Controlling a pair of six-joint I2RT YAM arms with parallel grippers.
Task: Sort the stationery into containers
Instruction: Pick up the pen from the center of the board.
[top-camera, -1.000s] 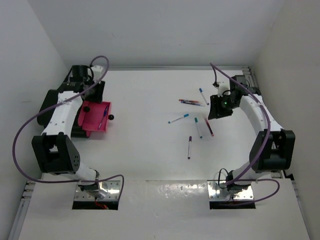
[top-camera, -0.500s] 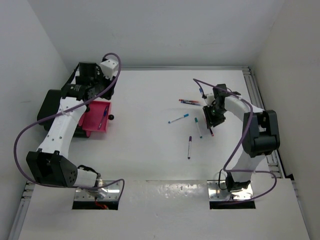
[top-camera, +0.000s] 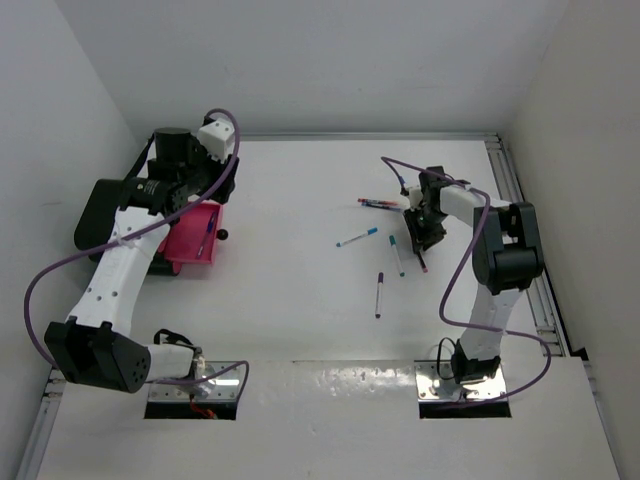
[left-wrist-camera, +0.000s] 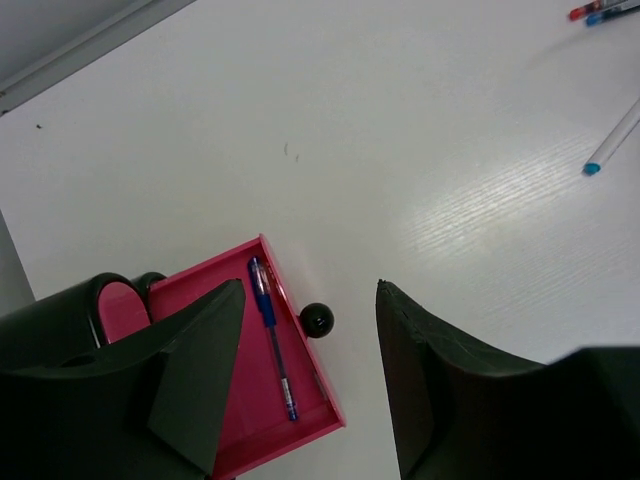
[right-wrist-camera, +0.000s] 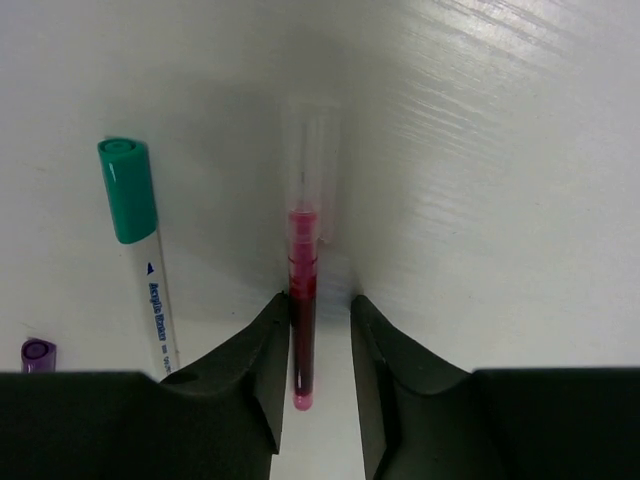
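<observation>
Though left gripper (left-wrist-camera: 310, 292) gapes empty, half-hiding tray (left-wrist-camera: 252, 395), right gripper (right-wrist-camera: 320, 305) narrowly straddles red pen (right-wrist-camera: 303, 265)

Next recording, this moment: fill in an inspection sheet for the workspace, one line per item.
Surface: white table, glossy.
Job's things: pink tray holds one blue pen; black box beside it, inside hidden; loose pens on the right half, among them a teal-capped pen and a red pen.
Clutter: small black round thing at the tray's corner.
Grippers: left gripper open, empty, above the tray; right gripper open, straddling the red pen.
Cables: purple cables looped along both arms.
Surroundings: white walls; nothing else seen.
</observation>
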